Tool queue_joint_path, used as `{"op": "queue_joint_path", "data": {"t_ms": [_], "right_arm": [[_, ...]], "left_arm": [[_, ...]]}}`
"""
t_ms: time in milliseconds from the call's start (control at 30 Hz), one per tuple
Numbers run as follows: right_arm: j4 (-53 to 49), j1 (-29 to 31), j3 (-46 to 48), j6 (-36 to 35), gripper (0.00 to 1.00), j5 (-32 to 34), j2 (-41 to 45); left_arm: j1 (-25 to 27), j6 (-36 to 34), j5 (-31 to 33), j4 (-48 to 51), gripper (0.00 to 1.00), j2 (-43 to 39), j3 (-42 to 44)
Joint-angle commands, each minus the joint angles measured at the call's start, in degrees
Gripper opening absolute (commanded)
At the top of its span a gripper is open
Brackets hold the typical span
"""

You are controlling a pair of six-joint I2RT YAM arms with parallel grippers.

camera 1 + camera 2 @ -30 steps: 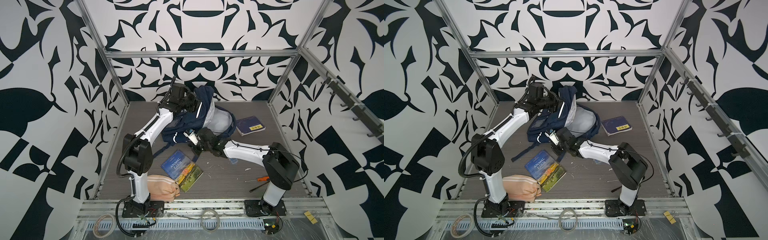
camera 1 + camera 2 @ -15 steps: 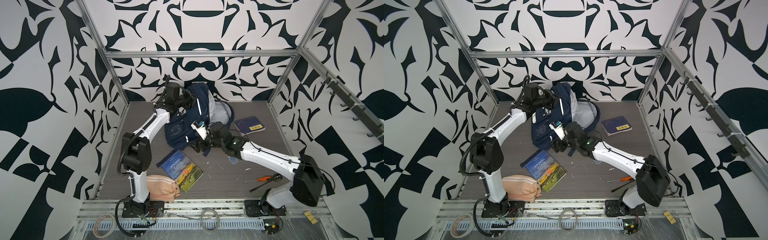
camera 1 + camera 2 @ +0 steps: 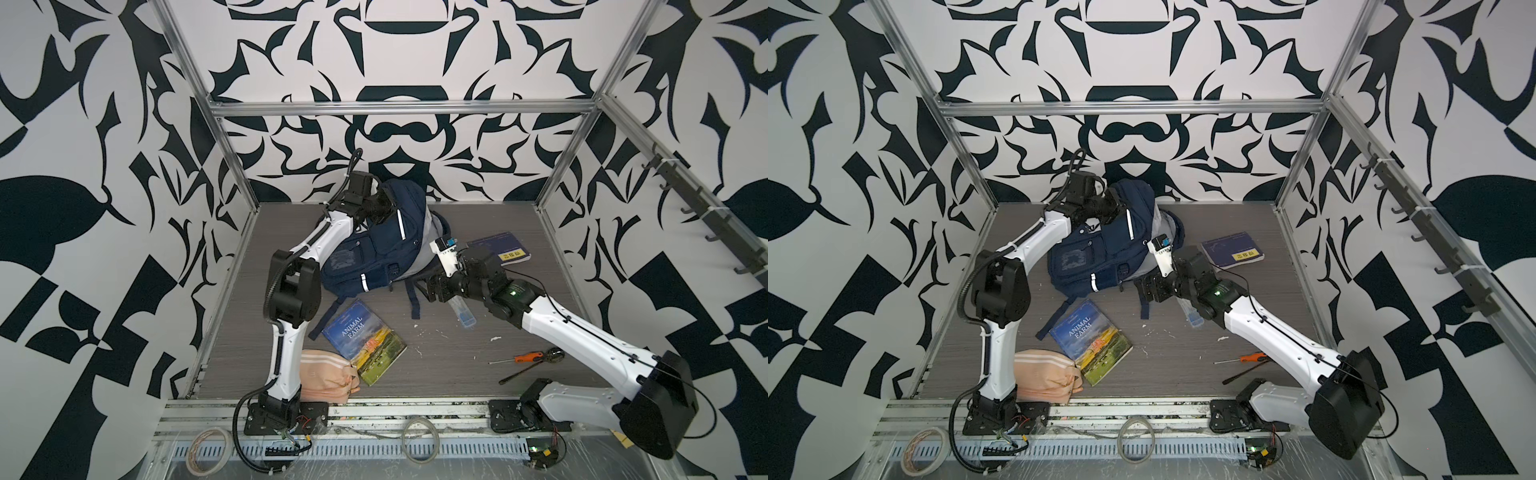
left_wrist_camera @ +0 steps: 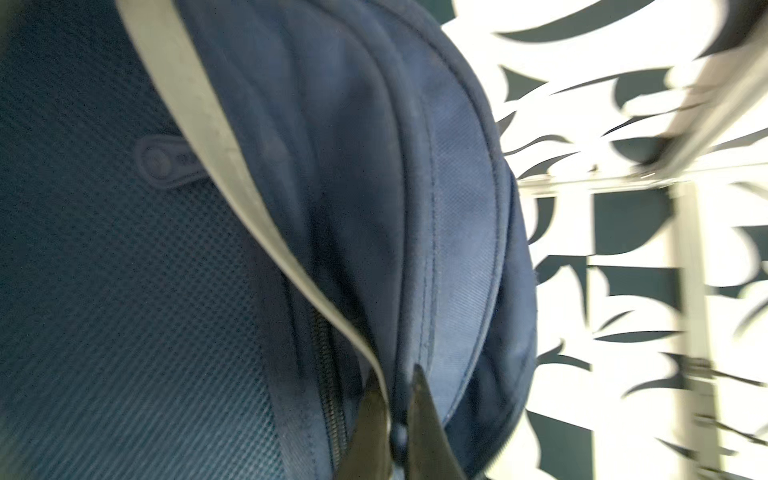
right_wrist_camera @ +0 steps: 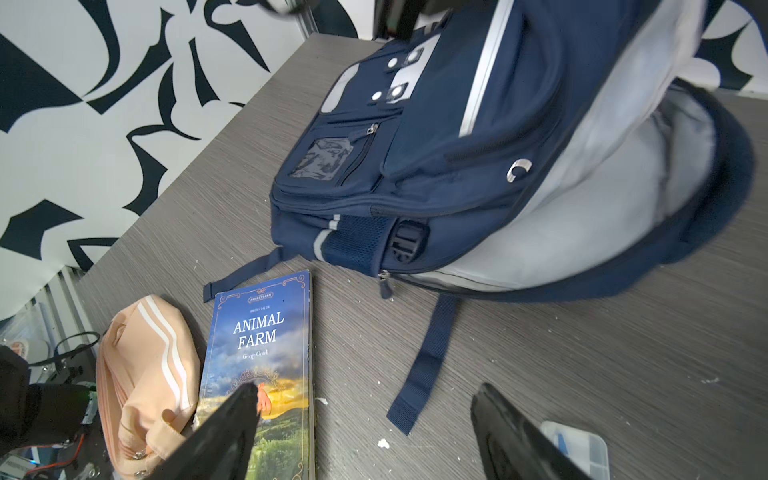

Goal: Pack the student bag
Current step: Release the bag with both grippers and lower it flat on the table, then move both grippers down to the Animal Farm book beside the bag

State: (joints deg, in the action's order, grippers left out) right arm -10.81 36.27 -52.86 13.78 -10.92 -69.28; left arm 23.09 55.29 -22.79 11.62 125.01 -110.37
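Left fingers point(image 4: 370, 415) clamp the student bag point(image 3: 374, 249) by its raised top edge; its open mouth shows grey lining; right fingers point(image 5: 232, 419) stand apart.

Robot lab test cell: silver aluminium-profile frame point(image 3: 399, 109) and black-and-white patterned wall panels point(image 3: 104, 124) enclose the grey wood-grain tabletop point(image 3: 457, 365) beneath the right gripper's point(image 5: 365, 390) black fingers point(image 5: 224, 436).

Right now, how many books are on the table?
2. The Animal Farm book lies in front of the student bag; the dark blue book lies to the bag's right. More may hide inside the bag.
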Motion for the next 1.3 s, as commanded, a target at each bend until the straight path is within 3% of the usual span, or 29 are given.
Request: {"op": "queue_joint_path", "data": {"t_ms": [0, 33, 67, 200, 433, 667, 800, 1033, 1133, 1267], "right_arm": [[-1.66, -1.99, -0.35, 2.83, 0.84, 1.16, 1.67], [-0.99, -2.59, 0.26, 3.75, 0.84, 1.37, 2.13], [-0.14, -3.31, 1.15, 4.92, 0.93, 1.34, 2.67], [0.6, -5.43, 2.78, 7.51, 0.95, 1.45, 3.78], [-3.21, -8.02, -0.69, 5.16, 0.97, 0.42, 2.84], [-6.54, -10.44, -4.27, 5.75, 0.99, -1.35, -0.21], [-10.48, -10.45, -7.88, 4.78, 0.99, -3.49, -4.8], [-12.46, -9.67, -11.74, 2.66, 0.99, -11.73, -13.7], [-15.92, -7.23, -16.12, -0.17, 0.96, -14.38, -18.88], [-17.41, -3.61, -20.04, -2.33, 0.93, -18.35, -24.45]], "left_arm": [[0.57, -5.59, 0.9, -4.19, 0.0, 2.07, -1.65], [0.71, -5.83, 1.03, -4.15, 0.0, 2.8, -1.93], [0.83, -6.42, 1.16, -3.83, 0.0, 3.69, -2.49], [1.73, -8.61, 2.5, -1.62, 0.01, 6.42, -3.99], [1.92, -9.13, 1.66, 0.03, 0.5, 2.42, -2.09], [0.55, -16.92, -3.99, 13.87, 0.69, -10.82, 3.54], [0.55, -22.4, -2.06, 27.16, 0.71, -24.42, 14.93], [0.46, -19.36, 3.54, 39.35, 0.81, -49.8, 43.13], [-0.33, -16.54, 3.79, 40.34, 0.84, -58.38, 52.92], [-2.92, -12.67, 0.79, 37.25, 0.84, -63.23, 63.37]]}}
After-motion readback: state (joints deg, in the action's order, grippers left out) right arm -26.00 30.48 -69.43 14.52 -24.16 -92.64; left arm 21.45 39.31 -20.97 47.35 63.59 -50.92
